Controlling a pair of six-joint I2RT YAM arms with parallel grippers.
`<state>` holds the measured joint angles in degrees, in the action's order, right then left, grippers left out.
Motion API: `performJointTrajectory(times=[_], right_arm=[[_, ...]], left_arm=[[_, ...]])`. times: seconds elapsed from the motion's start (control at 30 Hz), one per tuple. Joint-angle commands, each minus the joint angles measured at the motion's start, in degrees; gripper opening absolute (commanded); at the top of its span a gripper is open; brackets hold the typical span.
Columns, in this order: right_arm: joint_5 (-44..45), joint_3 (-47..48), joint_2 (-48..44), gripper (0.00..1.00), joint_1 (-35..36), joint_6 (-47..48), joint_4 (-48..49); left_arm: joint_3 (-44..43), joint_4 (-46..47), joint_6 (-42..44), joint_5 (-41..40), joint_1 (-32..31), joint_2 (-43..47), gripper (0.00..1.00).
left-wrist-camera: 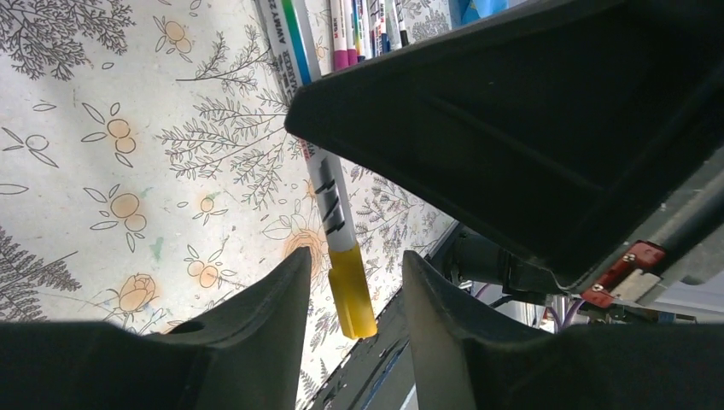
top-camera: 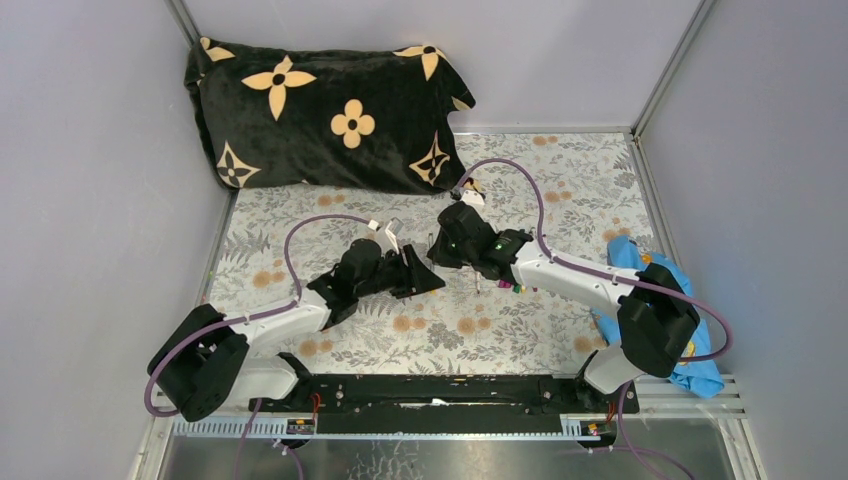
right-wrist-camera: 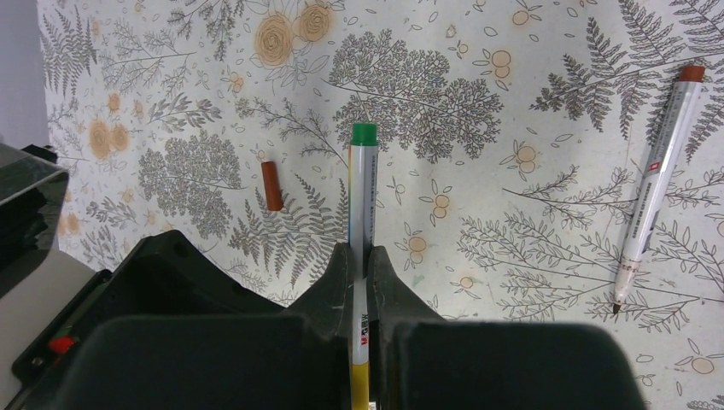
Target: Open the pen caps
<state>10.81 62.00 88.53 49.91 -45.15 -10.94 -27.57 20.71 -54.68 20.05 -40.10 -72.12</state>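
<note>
Jaws of my right gripper (right-wrist-camera: pixel 360 256) are clamped tight on a pen (right-wrist-camera: pixel 362 188) over the cloth (right-wrist-camera: pixel 529 77). My left gripper (left-wrist-camera: pixel 354 258) stands half open astride its yellow cap (left-wrist-camera: pixel 352 295), with a gap on either side.

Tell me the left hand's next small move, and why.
Probably close the left hand on the yellow cap: the cap sits between its open fingers, not yet touched, while the right hand is shut on what looks like the same pen, ready for a pull.
</note>
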Motion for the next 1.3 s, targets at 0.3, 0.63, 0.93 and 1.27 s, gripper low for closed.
performJointTrajectory(times=[0.3, 0.63, 0.93, 1.27], right_arm=[[0.4, -1.5, -4.1, 0.0, 1.4, -2.1, 4.1], [2.6, -0.8, -1.4, 0.11, 4.4, 0.5, 3.8], [4.6, -0.5, 0.8, 0.15, 5.5, 1.5, 3.1], [4.4, -1.1, 2.3, 0.18, 5.4, 1.3, 4.4]], left_arm=[[3.0, 7.2, -0.8, -0.3, -0.1, 0.9, 0.0], [2.0, 6.7, -4.0, 2.5, -0.2, 2.4, 0.0], [0.3, 6.6, -8.3, 5.6, -0.2, 2.5, 0.0], [0.0, 8.5, -10.0, 8.0, -0.2, 3.4, 0.0]])
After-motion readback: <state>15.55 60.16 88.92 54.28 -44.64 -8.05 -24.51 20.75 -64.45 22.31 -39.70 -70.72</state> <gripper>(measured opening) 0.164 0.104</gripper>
